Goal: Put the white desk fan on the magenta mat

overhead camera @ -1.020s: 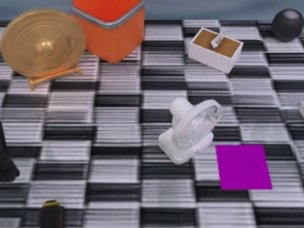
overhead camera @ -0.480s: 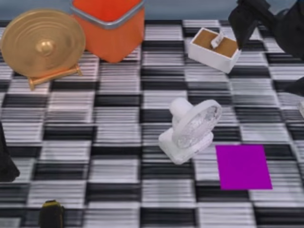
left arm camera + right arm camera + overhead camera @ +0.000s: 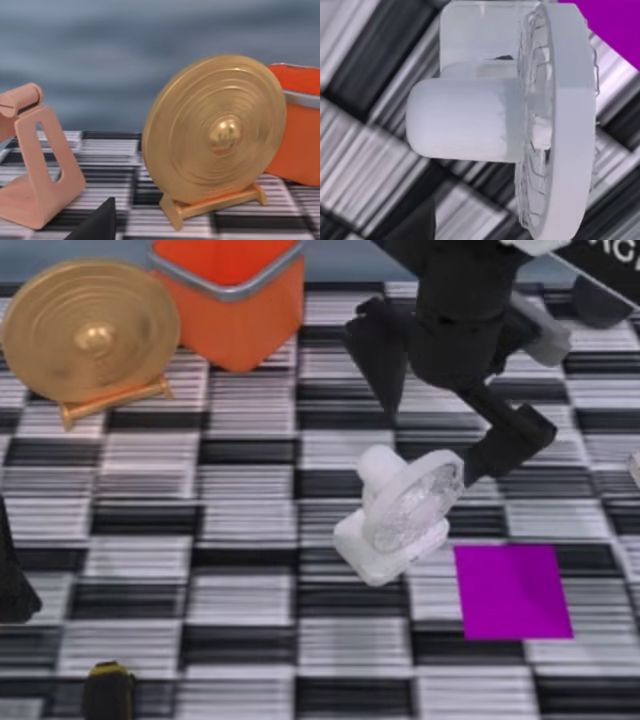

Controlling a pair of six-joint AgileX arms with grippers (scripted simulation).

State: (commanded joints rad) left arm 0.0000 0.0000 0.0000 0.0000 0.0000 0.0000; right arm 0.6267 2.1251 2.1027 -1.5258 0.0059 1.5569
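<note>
The white desk fan stands upright near the table's middle, its grille head turned toward the right and near side. The magenta mat lies flat just right of it, close to the fan's base but with nothing on it. My right gripper hangs open just beyond the fan, one finger left of the motor housing and the other by the grille's far rim. In the right wrist view the fan fills the frame, a corner of the mat behind it and one dark finger near the edge.
A gold disc on a stand and an orange container occupy the far left. A yellow-black object sits at the near edge. My left gripper stays parked at the left edge, facing the disc and a pink stand.
My right arm has swung in from the far right corner and come down over the fan, now covering the white box. The fan, the mat and the left arm have not moved.
</note>
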